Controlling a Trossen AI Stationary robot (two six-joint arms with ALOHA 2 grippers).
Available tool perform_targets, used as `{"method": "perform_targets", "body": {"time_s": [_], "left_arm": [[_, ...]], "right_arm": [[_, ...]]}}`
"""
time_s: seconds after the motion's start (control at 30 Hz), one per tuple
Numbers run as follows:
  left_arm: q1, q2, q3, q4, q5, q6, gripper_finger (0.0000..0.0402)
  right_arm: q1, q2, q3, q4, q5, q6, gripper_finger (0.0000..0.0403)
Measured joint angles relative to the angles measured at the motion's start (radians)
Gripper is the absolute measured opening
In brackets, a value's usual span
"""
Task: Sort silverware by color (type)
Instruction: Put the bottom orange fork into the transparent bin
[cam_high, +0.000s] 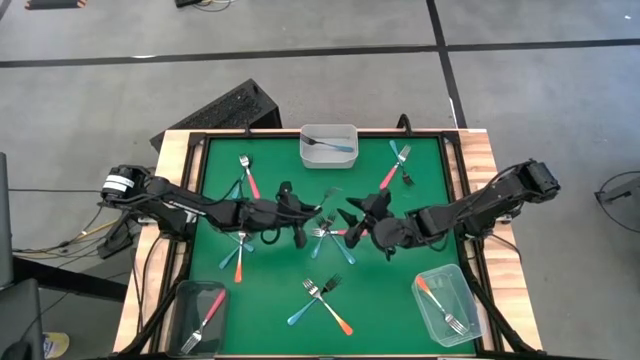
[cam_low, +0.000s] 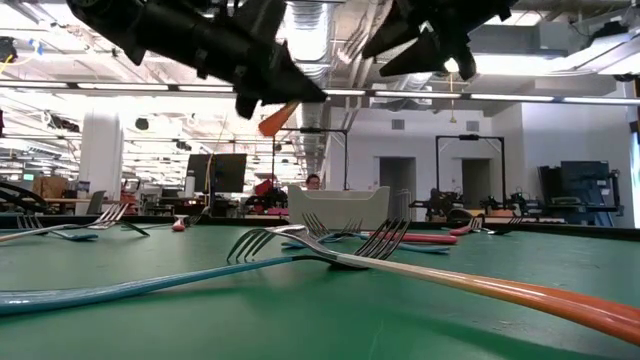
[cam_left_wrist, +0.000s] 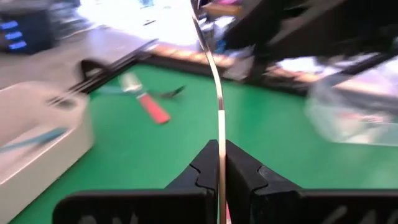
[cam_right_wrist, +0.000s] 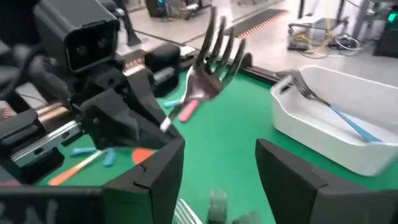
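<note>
Here the left claw (cam_left_wrist: 219, 163) is clamped on a fork (cam_right_wrist: 211, 62), held in the air over the middle of the green table (cam_high: 380, 300), tines up and pointing toward the right claw (cam_right_wrist: 217, 168), whose fingers stand wide apart just beside it and hold nothing. The fork looks light and stiff: thin metal tines on a slim plastic handle that appears orange below where the left claw pinches it. Such a smooth, narrow handle will likely twist or slip in a loose pinch, so a second hold is best taken on the bare neck below the tines. Other forks lie scattered on the table, one blue fork in the white container (cam_high: 328, 155) at the far edge.
</note>
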Motion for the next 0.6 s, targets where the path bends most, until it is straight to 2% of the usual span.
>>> {"method": "perform_targets", "body": {"time_s": [0.1,0.2,0.27,0.47,0.6], "left_arm": [[0.000,0.000,0.000,0.060,0.128,0.032,0.0000],[-0.001,0.000,0.000,0.104,0.205,0.041,0.0000],[0.000,0.000,0.000,0.113,0.220,0.041,0.0000],[0.000,0.000,0.000,0.159,0.279,0.040,0.0000],[0.000,0.000,0.000,0.167,0.291,0.041,0.0000]], "right_arm": [[-0.001,0.000,0.000,0.061,-0.030,-0.057,0.0230],[-0.002,0.000,0.000,0.169,-0.126,-0.159,0.0227],[-0.002,0.000,0.000,0.241,-0.191,-0.213,0.0226],[-0.024,0.000,0.000,0.256,-0.222,-0.227,0.0224],[-0.041,0.000,0.000,0.266,-0.254,-0.236,0.0202]]}}
